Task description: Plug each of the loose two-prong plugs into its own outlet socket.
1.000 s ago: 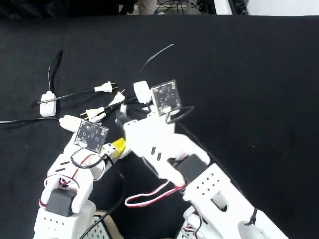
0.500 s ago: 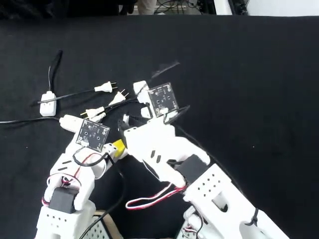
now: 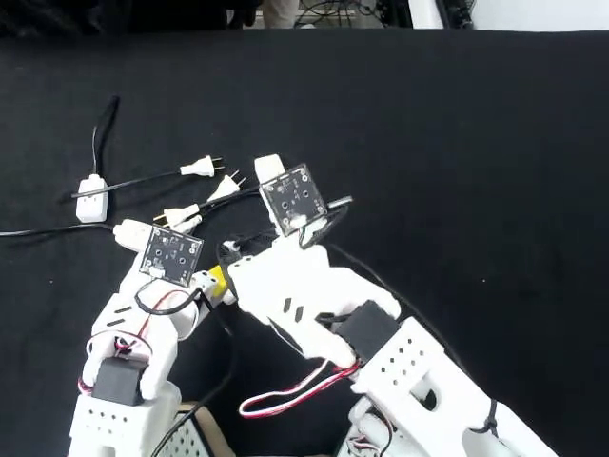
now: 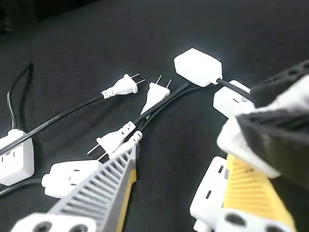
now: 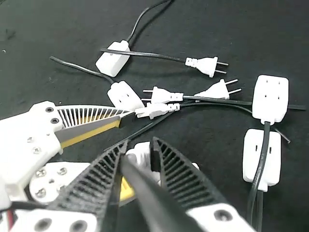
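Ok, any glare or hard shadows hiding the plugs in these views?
High view: white plugs stand out, black cords fade into the black table. Left wrist view: soft sheen on the table, no glare. Right wrist view: evenly lit, no hard shadows.

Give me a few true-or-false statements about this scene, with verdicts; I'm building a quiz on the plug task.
1. The left gripper has its jaws partly open. True.
2. Every two-prong plug is already seated in a socket. False: several lie loose with bare prongs, such as one plug.
3. One outlet socket lies off to the side, apart from both arms. True.
4. The plugs are black on white cords. False: the plugs are white, the cords black.
5. The table is bare wood. False: its surface is black.
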You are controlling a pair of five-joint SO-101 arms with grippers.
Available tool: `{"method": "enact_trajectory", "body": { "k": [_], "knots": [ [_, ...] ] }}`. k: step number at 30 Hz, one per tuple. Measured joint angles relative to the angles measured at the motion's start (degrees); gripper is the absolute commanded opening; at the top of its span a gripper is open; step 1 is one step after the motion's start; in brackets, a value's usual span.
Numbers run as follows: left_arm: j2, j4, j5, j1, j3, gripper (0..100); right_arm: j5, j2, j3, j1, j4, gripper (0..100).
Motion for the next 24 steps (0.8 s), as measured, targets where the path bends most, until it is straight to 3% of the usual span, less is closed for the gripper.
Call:
{"method": "enact_trajectory", "body": {
  "k": [7, 16, 24],
  "knots": [
    [0.09, 0.0, 0.0, 0.09, 0.09, 29, 3.52, 1.67, -2.81, 0.0, 4.13, 1.1],
    [0.26, 0.18, 0.0, -2.64, 0.26, 29, 6.68, 16.0, -12.13, -0.09, 7.21, 1.1],
    [0.35, 0.18, 0.0, -3.96, 0.26, 29, 9.41, 23.21, -19.6, -0.09, 16.26, 1.1]
  ]
}}
